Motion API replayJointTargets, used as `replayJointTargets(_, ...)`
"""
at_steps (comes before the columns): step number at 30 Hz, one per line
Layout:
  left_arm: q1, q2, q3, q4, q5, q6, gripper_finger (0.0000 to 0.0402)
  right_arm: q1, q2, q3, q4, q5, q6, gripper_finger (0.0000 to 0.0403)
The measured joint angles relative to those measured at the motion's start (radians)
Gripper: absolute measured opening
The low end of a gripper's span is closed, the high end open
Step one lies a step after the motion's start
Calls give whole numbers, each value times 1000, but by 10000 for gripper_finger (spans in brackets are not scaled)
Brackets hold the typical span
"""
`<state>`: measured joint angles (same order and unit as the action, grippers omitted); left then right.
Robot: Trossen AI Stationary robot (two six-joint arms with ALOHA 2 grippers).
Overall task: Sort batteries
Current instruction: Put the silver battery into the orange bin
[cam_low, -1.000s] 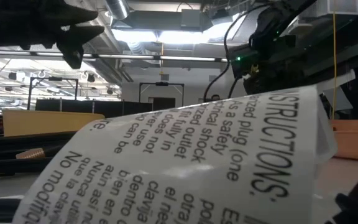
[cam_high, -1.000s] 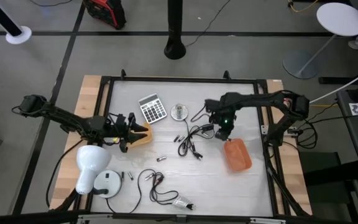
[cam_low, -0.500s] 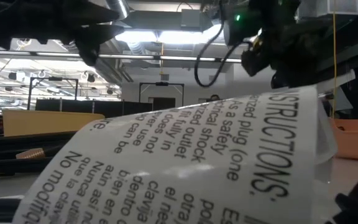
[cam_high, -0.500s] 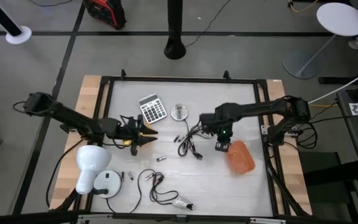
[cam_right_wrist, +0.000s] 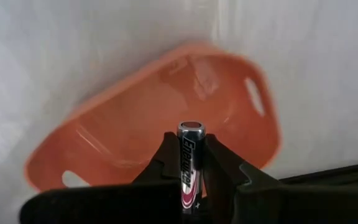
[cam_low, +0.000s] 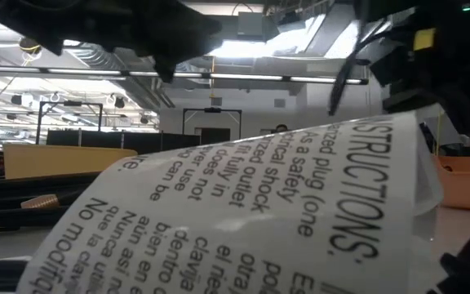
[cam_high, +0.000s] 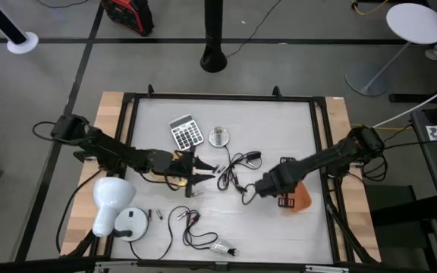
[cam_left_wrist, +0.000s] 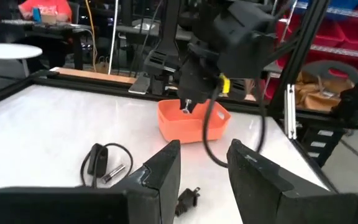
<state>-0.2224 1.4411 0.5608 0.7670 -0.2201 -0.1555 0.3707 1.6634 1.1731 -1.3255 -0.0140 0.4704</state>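
My right gripper [cam_high: 284, 201] is shut on a dark battery [cam_right_wrist: 189, 163] above the orange bin [cam_high: 300, 196] at the table's right. The bin also shows in the right wrist view [cam_right_wrist: 166, 99] and the left wrist view [cam_left_wrist: 194, 124]. My left gripper [cam_high: 199, 167] is open and empty [cam_left_wrist: 204, 180] at the table's middle, well above the table. A loose battery [cam_high: 196, 194] lies flat on the table near it, and another [cam_left_wrist: 114, 173] lies beside a black cable [cam_left_wrist: 101, 158]. More small batteries [cam_high: 158, 215] lie at the near left. My right gripper pinches the battery's sides [cam_right_wrist: 185, 171] between its two fingers. The battery lies along the fingers, and its metal end [cam_right_wrist: 189, 127] sticks out past the fingertips. The fingers point down at the bin. The battery [cam_left_wrist: 185, 107] hangs clear above the bin's hollow.
A calculator [cam_high: 186, 132] and a round silver disc [cam_high: 218, 136] lie at the far middle. Black coiled cables [cam_high: 234, 173] lie mid-table, and more cables [cam_high: 192, 227] lie near the front. A white lamp-like object [cam_high: 108, 201] stands near left. A printed paper tag [cam_low: 243, 204] blocks the low view.
My right gripper has gone toward the table's near edge, from above the mid-table cables to over the orange bin, staying shut on the battery. My left gripper has gone toward the table's right edge, from beside the left bin to the table's middle.
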Motion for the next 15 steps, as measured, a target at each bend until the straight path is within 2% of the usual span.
replayJointTargets(11, 2, 232, 140, -14, 10, -28, 123, 91, 0, -64, 73, 23, 31, 28)
replayJointTargets(15, 9, 262, 193, -168, -23, -41, 123, 88, 0, -76, 75, 32, 50, 45)
